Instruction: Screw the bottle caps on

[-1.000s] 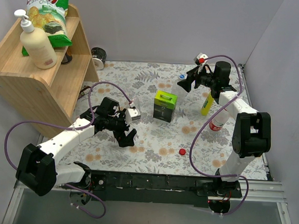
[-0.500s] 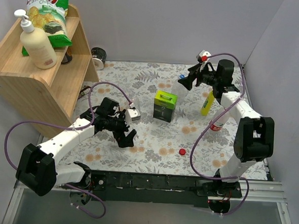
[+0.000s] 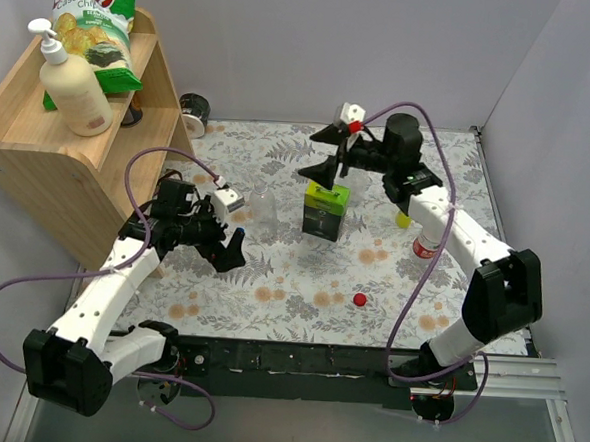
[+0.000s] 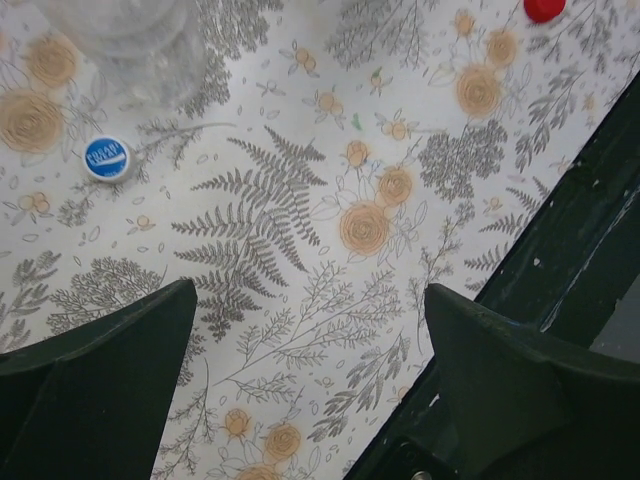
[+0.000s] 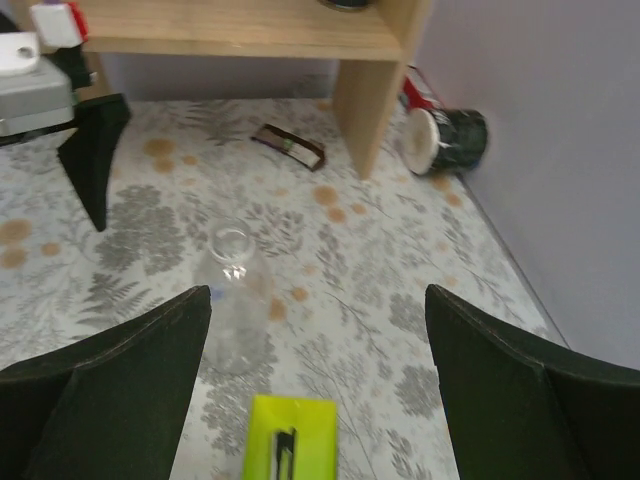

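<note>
Right gripper (image 3: 317,152) moves left, now above green box (image 3: 326,209), facing uncapped bottle (image 5: 232,300); left gripper (image 4: 310,300) pulls back. Both wide open, empty. Blue cap (image 4: 106,158) near bottle, red cap (image 3: 359,299) well apart. Approach step; next likely: steady bottle, fetch cap.

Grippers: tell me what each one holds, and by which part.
Nothing is held. The black left gripper and the black right gripper both stand wide open, with nothing between them.
</note>
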`<state>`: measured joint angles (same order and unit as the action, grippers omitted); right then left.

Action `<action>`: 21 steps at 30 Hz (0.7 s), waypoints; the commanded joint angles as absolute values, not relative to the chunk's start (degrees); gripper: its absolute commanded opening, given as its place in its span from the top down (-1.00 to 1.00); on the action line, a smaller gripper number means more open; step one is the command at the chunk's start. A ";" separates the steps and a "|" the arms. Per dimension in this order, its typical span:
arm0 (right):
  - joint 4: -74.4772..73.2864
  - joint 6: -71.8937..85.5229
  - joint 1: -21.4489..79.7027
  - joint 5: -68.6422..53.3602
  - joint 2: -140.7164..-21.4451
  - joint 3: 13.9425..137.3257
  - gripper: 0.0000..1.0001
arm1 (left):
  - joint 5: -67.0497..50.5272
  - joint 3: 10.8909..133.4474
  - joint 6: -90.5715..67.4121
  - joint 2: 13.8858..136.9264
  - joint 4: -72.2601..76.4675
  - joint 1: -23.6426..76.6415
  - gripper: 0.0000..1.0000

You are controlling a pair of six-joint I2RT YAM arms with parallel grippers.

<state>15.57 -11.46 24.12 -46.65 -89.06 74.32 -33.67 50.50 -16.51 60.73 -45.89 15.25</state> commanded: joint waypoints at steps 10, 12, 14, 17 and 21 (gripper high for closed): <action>17.67 -12.92 36.47 -45.26 -104.41 85.51 -0.87 | -35.68 54.23 -20.12 53.53 -47.90 12.13 -0.96; 17.67 -12.83 37.26 -45.61 -106.52 86.39 -0.86 | -36.03 54.14 -20.39 53.44 -47.38 11.52 -0.96; 18.01 -12.31 37.70 -45.79 -108.18 87.10 -0.84 | -36.73 53.88 -20.48 53.44 -47.11 10.90 -0.96; 18.72 -10.73 37.97 -46.49 -109.59 87.19 -0.78 | -37.44 53.53 -20.65 53.61 -46.67 10.20 -0.97; 19.42 -8.79 37.97 -48.42 -111.35 87.54 -0.64 | -39.02 53.44 -20.57 54.23 -46.23 9.67 -0.96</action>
<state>16.03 -11.07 37.93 -46.02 -110.06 84.77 -35.99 52.25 -20.38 54.61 -46.74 10.46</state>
